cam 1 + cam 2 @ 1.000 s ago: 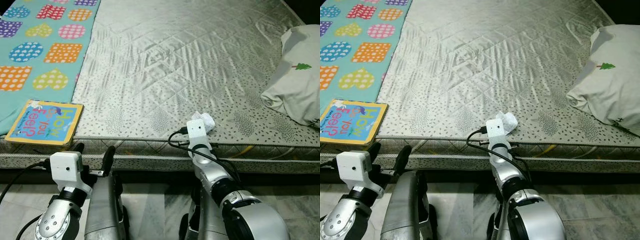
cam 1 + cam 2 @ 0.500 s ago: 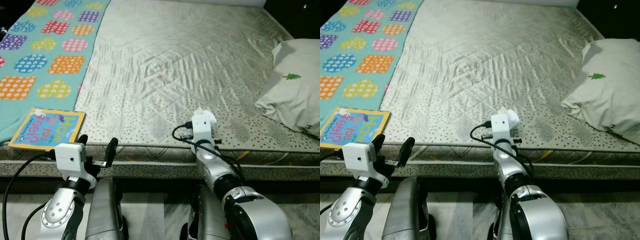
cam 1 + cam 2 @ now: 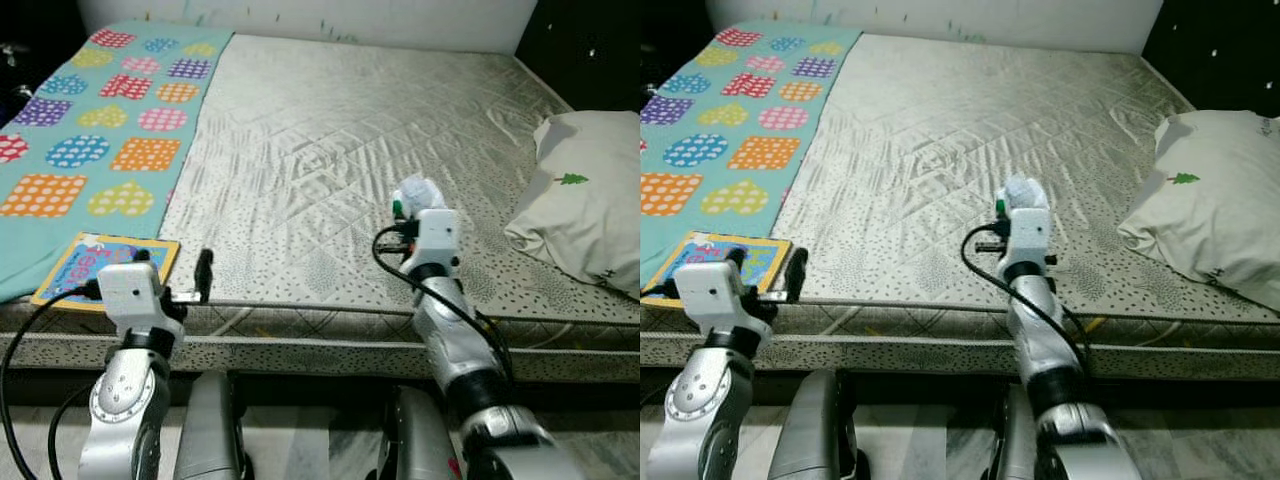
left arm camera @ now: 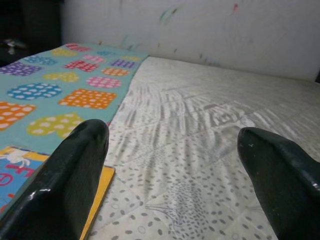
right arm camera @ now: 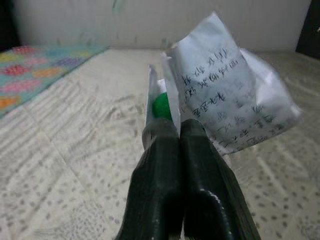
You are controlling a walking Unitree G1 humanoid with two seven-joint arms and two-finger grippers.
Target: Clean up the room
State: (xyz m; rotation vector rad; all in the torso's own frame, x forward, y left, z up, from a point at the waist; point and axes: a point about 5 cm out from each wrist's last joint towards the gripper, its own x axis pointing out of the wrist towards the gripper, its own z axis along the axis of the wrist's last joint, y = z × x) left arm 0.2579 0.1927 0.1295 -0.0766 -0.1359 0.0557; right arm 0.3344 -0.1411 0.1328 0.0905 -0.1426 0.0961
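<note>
Bed with a grey quilted mattress [image 3: 330, 150] occupying most of the head views, partly covered on the robot's left by a teal blanket printed with dotted hearts and squares [image 3: 80, 150]; a white pillow with a small green tree motif [image 3: 590, 215] lies at the right edge, and a yellow-bordered children's picture book [image 3: 85, 265] rests flat at the near left corner, overlapping the blanket's edge. Right hand [image 5: 177, 127], raised above the mattress near its front edge, is clenched on a crumpled white paper packet with printed text and a green patch [image 5: 225, 105], which is lifted clear of the bedding; the two black fingers [image 5: 160, 165] meet on the packet's lower edge, so most of it stands loose above them. Left hand [image 3: 170, 275] hovers released, fingers spread, just beside the book and touching nothing. Judged step: carrying the litter off the bed. Good execution calls for a firm pinch throughout, since the thin paper offers little hold and could slip or tear, and for keeping the arm's trailing black cable [image 3: 395, 265] off the mattress edge while turning away.
</note>
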